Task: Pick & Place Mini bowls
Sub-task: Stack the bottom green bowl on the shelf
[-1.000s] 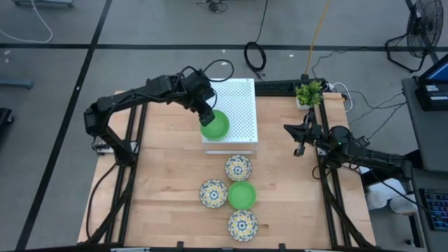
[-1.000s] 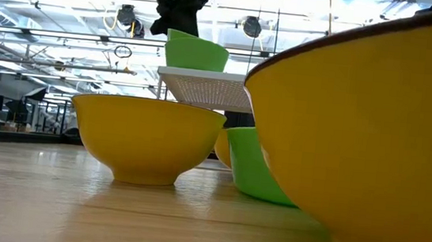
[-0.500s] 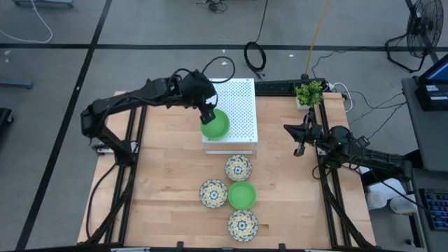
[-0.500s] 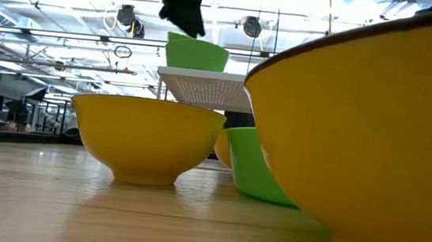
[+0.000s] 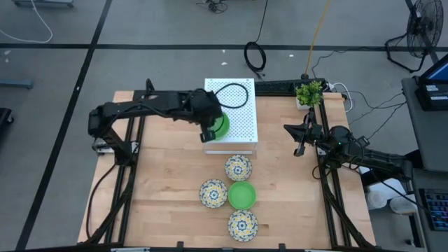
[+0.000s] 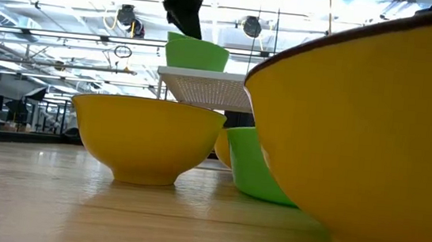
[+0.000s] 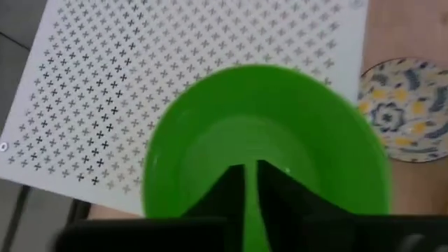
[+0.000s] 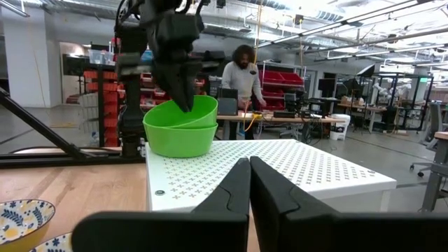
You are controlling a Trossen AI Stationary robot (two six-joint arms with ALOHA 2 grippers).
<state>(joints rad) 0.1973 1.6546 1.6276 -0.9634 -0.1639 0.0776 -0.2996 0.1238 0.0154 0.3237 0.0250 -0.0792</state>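
I count two green bowls (image 8: pixel 180 127) stacked on the white box (image 5: pixel 238 105); four bowls (image 5: pixel 238 194) wait on the table. My left gripper (image 7: pixel 250 183) hovers above the stack, fingers nearly closed, empty. The right gripper (image 8: pixel 250 183) idles closed.

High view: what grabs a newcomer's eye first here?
The bright green bowl on the white perforated box, with the left gripper over its rim; the right wrist view shows two green bowls nested there. Next, four bowls cluster on the table below the box: three floral, one green. The right gripper waits at the right edge.
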